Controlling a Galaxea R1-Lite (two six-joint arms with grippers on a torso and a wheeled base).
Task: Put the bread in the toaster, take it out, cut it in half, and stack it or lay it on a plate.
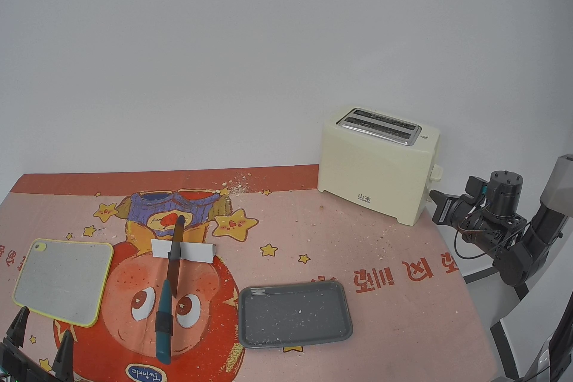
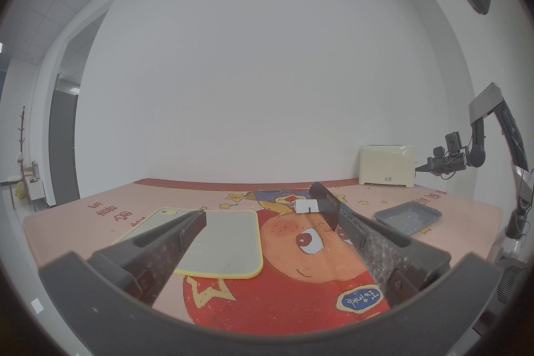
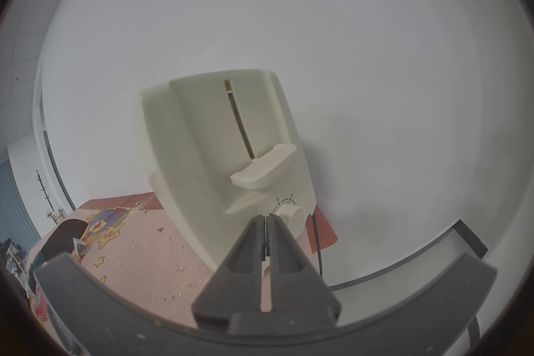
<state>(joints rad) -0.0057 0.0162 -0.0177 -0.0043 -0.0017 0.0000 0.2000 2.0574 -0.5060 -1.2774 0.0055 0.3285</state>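
Observation:
The cream toaster (image 1: 376, 168) stands at the back right of the table, its top slots dark, so I cannot tell what they hold. Its side lever (image 3: 262, 167) sits low in its slot. My right gripper (image 3: 266, 221) is shut with nothing in it, its tips just below the lever by the round dial; it is beside the toaster's right end (image 1: 434, 197). My left gripper (image 1: 45, 324) stands open over the front left corner, near the cutting board (image 1: 64, 280). A grey plate tray (image 1: 295, 314) lies at the front centre.
A teal-handled knife (image 1: 170, 287) lies between board and tray, its blade resting on a white stand (image 1: 182, 250). Crumbs dot the cartoon mat around the toaster. The table's right edge runs just under the right arm.

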